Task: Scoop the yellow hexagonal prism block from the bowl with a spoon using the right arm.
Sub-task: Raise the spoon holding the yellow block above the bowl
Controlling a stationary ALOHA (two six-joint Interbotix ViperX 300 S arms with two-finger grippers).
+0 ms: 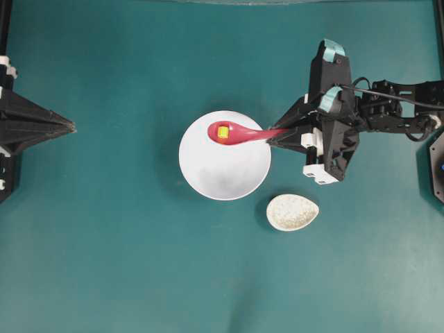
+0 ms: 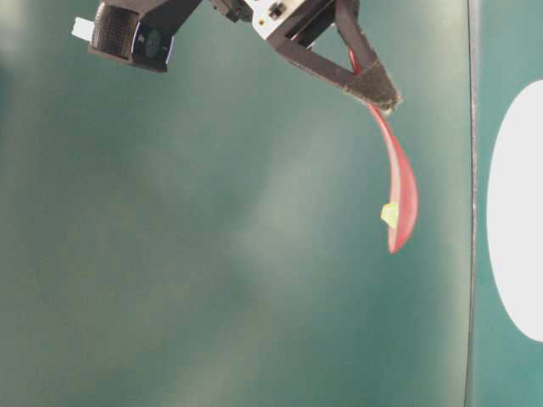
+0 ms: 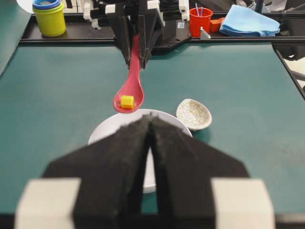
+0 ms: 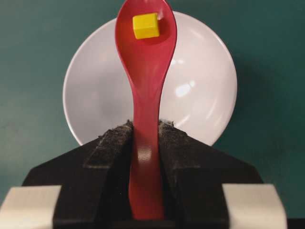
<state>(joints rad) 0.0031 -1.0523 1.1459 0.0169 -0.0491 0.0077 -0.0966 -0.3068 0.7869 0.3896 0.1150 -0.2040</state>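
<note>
The white bowl sits mid-table and looks empty. My right gripper is shut on the handle of the pink-red spoon and holds it raised over the bowl's far rim. The tiny yellow block lies in the spoon's scoop. The right wrist view shows the jaws clamped on the spoon handle, with the block in the scoop and the bowl below. The table-level view shows the spoon in the air with the block in it. My left gripper is shut and empty at the left edge.
A speckled grey spoon rest lies just right of the bowl, toward the front. In the left wrist view a yellow cup stack, a red cup and a blue cloth sit beyond the table's far side.
</note>
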